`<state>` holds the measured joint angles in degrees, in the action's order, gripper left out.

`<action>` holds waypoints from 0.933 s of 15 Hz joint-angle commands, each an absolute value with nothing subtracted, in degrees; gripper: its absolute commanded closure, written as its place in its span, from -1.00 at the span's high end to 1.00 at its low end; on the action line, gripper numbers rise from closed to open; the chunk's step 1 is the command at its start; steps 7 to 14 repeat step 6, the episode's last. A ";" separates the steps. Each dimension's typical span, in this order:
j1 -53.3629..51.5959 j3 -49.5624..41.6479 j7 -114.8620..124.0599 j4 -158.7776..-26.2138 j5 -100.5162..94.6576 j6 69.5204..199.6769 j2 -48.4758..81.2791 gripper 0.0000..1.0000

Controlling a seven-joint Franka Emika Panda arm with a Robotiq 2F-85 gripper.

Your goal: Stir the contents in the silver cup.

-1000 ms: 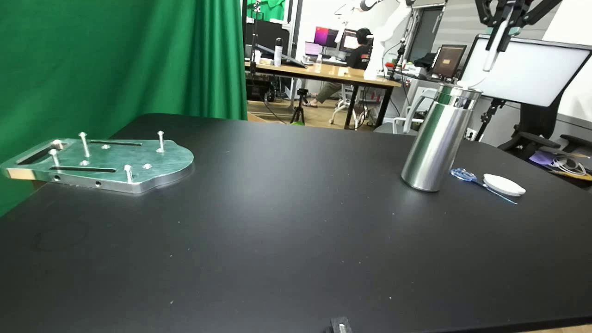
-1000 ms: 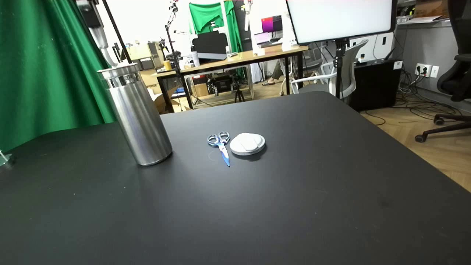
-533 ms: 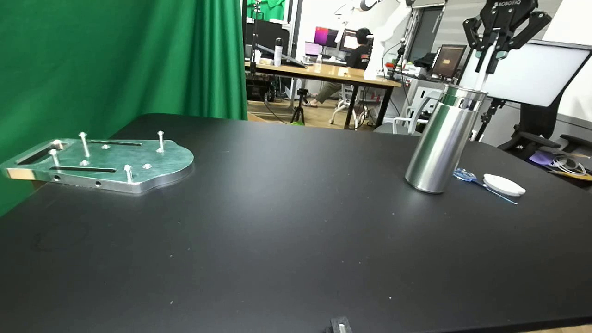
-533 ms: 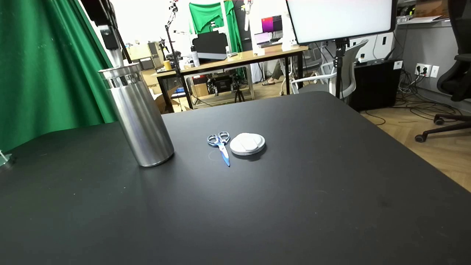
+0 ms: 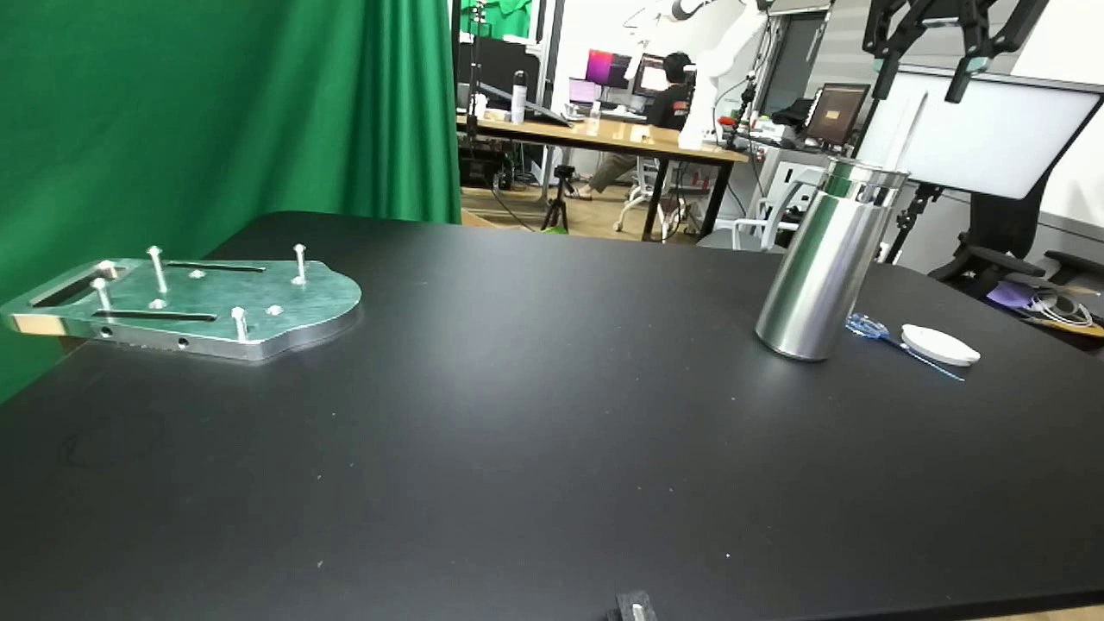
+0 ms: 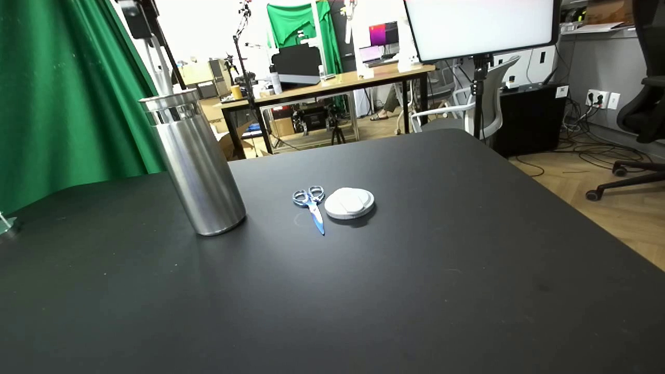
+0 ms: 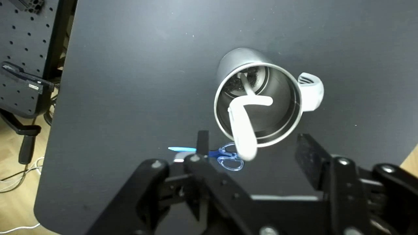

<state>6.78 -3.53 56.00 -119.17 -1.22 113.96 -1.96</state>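
Note:
The silver cup [image 5: 824,267] stands on the black table, a tall brushed-metal cylinder with a pale handle [image 7: 312,91]. A white stirring utensil [image 7: 243,130] leans inside it, its handle rising past the rim in both exterior views. Down in the cup, the wrist view shows dark speckled contents [image 7: 235,84] around the utensil's lower end. My gripper [image 5: 921,84] hangs above the cup with its jaws wide apart. In the wrist view the utensil's handle shows between the fingers, free of both. The cup's far inner wall is partly covered by the utensil.
Blue scissors [image 6: 311,208] and a white round lid-like piece [image 6: 349,203] lie close beside the cup. A metal plate with upright pegs [image 5: 216,302] rests at the table's far side. Behind the cup stands a large monitor [image 5: 992,129] on a stand.
The gripper, shut on the utensil's handle before, came down with it into the cup, then let go and rose. The utensil now leans there alone. The cup shifted slightly.

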 commanded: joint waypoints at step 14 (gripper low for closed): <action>6.32 -3.04 55.95 -120.87 -2.65 111.60 -8.52 1.00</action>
